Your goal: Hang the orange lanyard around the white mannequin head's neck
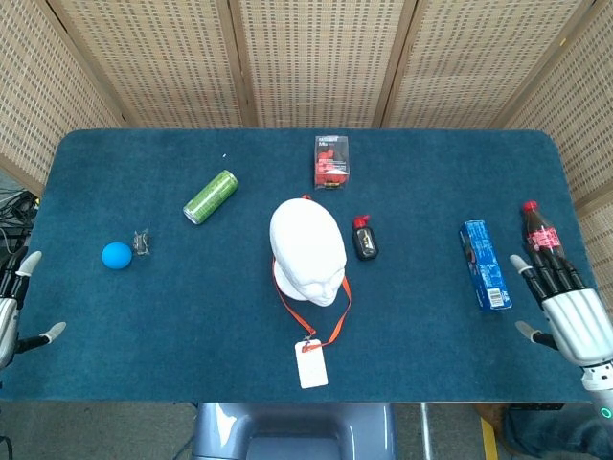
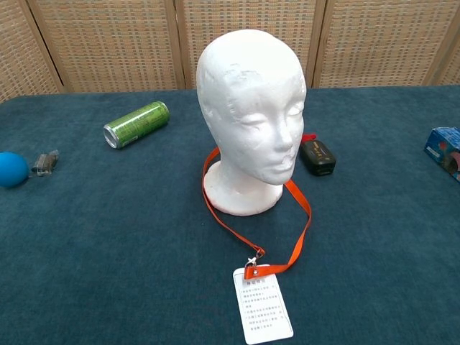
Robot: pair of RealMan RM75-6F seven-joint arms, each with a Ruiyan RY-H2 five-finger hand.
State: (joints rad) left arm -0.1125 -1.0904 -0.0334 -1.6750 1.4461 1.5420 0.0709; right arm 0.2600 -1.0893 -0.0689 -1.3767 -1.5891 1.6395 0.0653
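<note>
The white mannequin head stands upright mid-table. The orange lanyard loops around its neck and trails toward the front edge, ending in a white badge card lying flat on the cloth. My right hand is at the table's right front corner, fingers spread, holding nothing. At the left edge only part of my left hand shows, fingers apart and empty. Neither hand appears in the chest view.
On the blue table lie a green can, blue ball, small clear-wrapped packet, red box, black bottle with a red cap, blue packet and cola bottle. Wicker screens stand behind.
</note>
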